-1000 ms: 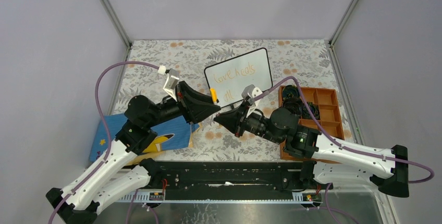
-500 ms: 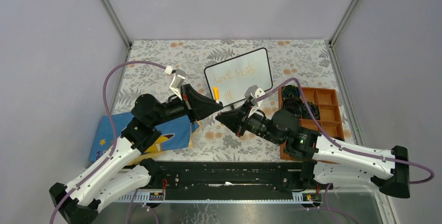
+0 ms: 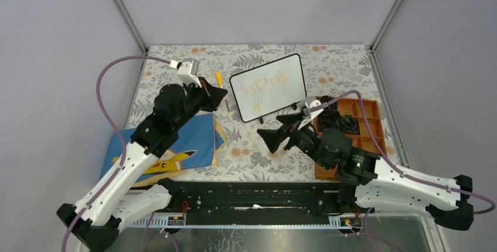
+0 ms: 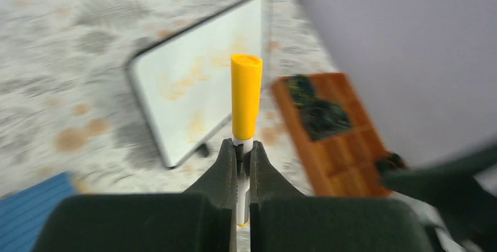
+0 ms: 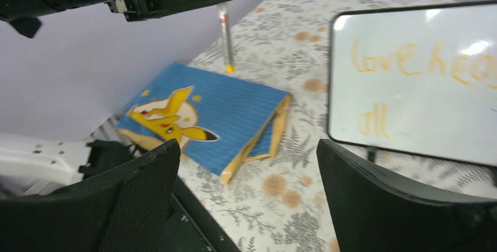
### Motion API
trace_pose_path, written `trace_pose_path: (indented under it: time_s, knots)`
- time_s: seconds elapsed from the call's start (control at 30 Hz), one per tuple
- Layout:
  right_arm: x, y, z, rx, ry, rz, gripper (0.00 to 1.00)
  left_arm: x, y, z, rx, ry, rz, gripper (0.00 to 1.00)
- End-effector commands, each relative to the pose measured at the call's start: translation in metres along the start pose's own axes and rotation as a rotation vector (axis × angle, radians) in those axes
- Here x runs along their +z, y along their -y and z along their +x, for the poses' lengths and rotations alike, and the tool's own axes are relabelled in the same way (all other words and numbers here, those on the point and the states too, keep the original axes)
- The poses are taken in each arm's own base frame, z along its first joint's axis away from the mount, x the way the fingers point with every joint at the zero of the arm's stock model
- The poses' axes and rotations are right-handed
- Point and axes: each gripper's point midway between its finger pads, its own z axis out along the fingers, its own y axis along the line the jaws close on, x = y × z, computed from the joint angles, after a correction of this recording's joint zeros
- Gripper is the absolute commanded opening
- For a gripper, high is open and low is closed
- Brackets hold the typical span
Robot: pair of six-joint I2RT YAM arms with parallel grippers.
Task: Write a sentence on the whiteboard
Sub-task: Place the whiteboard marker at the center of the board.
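- small white rectangular whiteboard (image 3: 280,96) with a thin black frame, standing on the floral-printed table cover (image 3: 176,64)
- orange handwritten sentence (image 3: 264,83) on the board
- left gripper (image 3: 220,92) just left of the board, pinching a slim marker with a yellow cap (image 3: 218,78)
- right gripper (image 3: 275,130) near the board's front edge, jaws spread apart
- blue cartoon-printed cloth (image 3: 193,140) below the left gripper
- brown compartment tray (image 3: 366,123) at the right

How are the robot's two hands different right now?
The left gripper is shut on the yellow-capped marker; the right gripper is open and empty. The left gripper sits left of the whiteboard, the right gripper in front of it. Both are black with two fingers.
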Motion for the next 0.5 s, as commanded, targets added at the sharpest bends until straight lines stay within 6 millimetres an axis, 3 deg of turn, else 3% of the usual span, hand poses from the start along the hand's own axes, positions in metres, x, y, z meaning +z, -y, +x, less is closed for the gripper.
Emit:
trace_pose_path:
  time_s: [0.0,0.1,0.2,0.47]
  knots:
    - [-0.017,0.053,0.003,0.03,0.038,0.262,0.96,-0.004,-0.109,0.031,0.032,-0.159,-0.482,0.0]
    - [-0.02,0.072,0.011,0.032,0.036,0.364,1.0,0.003,-0.154,0.051,-0.024,-0.252,-0.589,0.0]
    - [-0.022,0.09,0.013,0.077,0.071,0.485,1.0,0.014,-0.182,0.061,-0.068,-0.295,-0.657,0.0]
    - [-0.024,0.103,0.023,0.012,0.072,0.533,1.0,0.059,-0.245,0.055,-0.159,-0.323,-0.788,0.0]
